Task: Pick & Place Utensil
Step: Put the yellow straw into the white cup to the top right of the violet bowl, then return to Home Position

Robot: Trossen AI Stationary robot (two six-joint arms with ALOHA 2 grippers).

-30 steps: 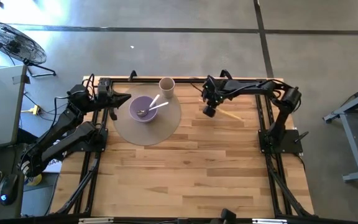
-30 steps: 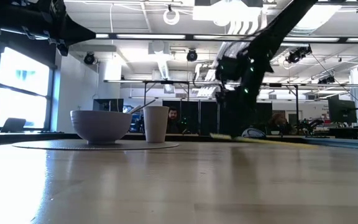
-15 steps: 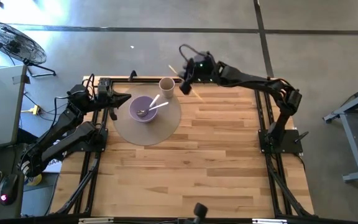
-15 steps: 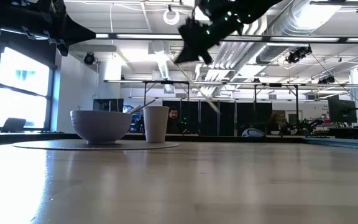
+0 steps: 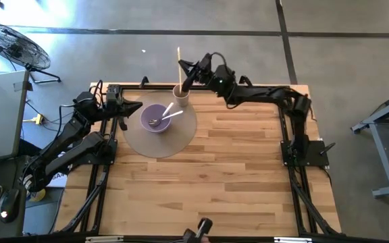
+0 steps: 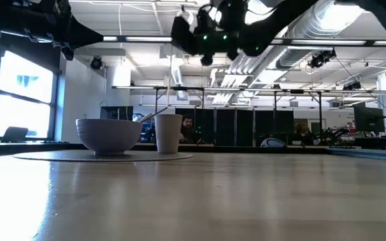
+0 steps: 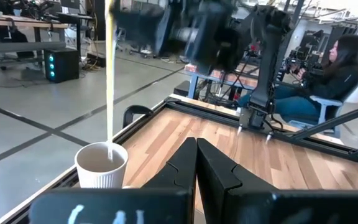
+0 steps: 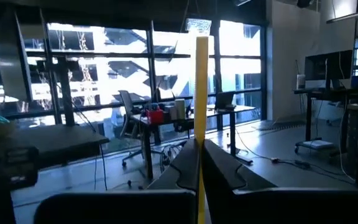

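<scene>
On the round mat [image 5: 159,135]: purple bowl [image 5: 155,119] containing two utensils; beyond it, white cup [image 5: 181,92]. Above the cup: right end effector [image 5: 186,74], clamped on an upright yellow stick [image 5: 179,64], lower end inside the cup. Left end effector [image 5: 132,108], fingers together, beside bowl.

Beyond my table [image 5: 215,175], a standing fan [image 5: 9,42] sits on the grey floor. A seated person [image 7: 337,68] works behind, and office chairs [image 8: 128,115] face bright windows [image 8: 104,62].
</scene>
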